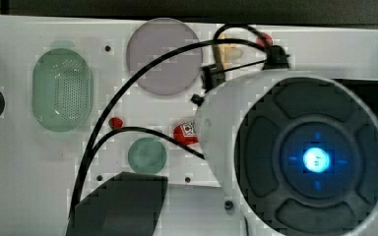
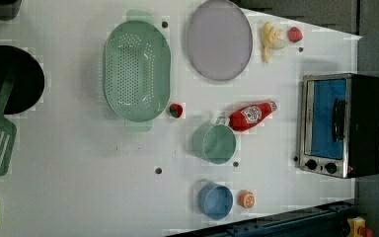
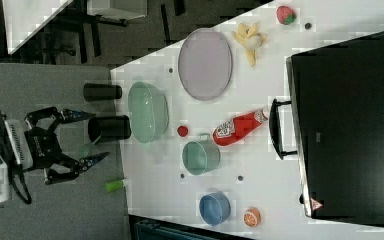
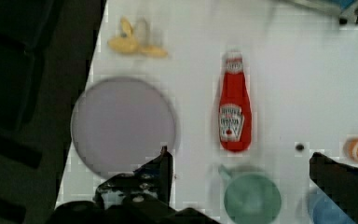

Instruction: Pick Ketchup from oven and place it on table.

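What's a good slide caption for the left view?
Red ketchup squeeze bottle lies on the white table between the green mug and the closed black toaster oven.

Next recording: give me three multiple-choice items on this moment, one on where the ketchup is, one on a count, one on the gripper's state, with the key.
1. Where is the ketchup?
A. Lying on the table between the green cup and the oven
B. Inside the oven
C. On the lilac plate

2. How many cups stand on the table?
A. One
B. Two
C. Four

3. How is the gripper?
A. Shut on the ketchup
B. Shut on nothing
C. Open, holding nothing

Key: 1 A, the left view shows the bottle on its side on the white top, its cap pointing at the oven door. 2 B, the green cup and the blue cup. 3 C, the right view shows the fingers spread wide, off the table and away from the bottle.
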`<action>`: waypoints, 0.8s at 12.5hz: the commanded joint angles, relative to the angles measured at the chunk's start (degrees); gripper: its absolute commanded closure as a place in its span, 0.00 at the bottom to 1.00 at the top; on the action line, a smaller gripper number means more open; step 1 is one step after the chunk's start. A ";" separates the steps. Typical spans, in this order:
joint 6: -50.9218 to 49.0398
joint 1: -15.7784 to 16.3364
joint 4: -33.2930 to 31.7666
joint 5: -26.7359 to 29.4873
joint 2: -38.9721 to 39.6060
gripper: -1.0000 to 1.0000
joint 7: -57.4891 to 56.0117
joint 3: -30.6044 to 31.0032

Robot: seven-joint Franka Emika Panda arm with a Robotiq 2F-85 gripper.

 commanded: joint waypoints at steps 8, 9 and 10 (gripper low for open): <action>-0.66 -0.46 -1.47 0.87 5.34 0.00 1.72 0.77; -0.65 -0.46 -1.47 0.87 5.34 0.00 1.73 0.77; -0.66 -0.46 -1.48 0.87 5.34 0.00 1.73 0.77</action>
